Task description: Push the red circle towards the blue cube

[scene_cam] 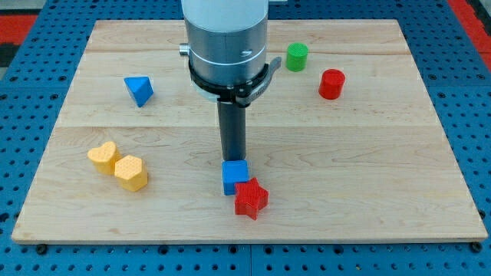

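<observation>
**Red circle lies up and to the right of my tip, on the far side from the blue cube**

There are no jaws on this rod, so no wide or narrow to report; my tip (232, 159) stands at the blue cube's (235, 177) top edge, seemingly touching it, though the rod hides the contact; a red star (251, 198) touches the cube's lower right corner; the red circle (331, 83) stands well apart toward the view's upper right on the desk (368, 184), near a green cylinder (297, 57); I judge the tip must first get beyond the circle, then push it down-left.
</observation>
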Robot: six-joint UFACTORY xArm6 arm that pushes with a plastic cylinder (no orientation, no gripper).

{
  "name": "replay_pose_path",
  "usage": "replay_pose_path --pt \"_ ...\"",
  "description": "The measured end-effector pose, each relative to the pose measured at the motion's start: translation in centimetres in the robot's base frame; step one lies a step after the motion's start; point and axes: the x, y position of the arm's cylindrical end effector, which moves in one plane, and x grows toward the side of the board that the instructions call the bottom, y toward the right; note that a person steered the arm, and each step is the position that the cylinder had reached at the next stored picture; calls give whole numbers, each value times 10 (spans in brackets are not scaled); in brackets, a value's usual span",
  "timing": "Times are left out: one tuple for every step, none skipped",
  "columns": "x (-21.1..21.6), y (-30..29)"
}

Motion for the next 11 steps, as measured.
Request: replay_pose_path --pt "-5 -14" --pt "-13 -14" --pt "-40 -3" --pt "-38 81" --pt "-66 195" --pt "-107 269" --pt "-152 266" --pt "-178 208" --pt "-162 160" --pt "-111 149" --pt "-81 139"
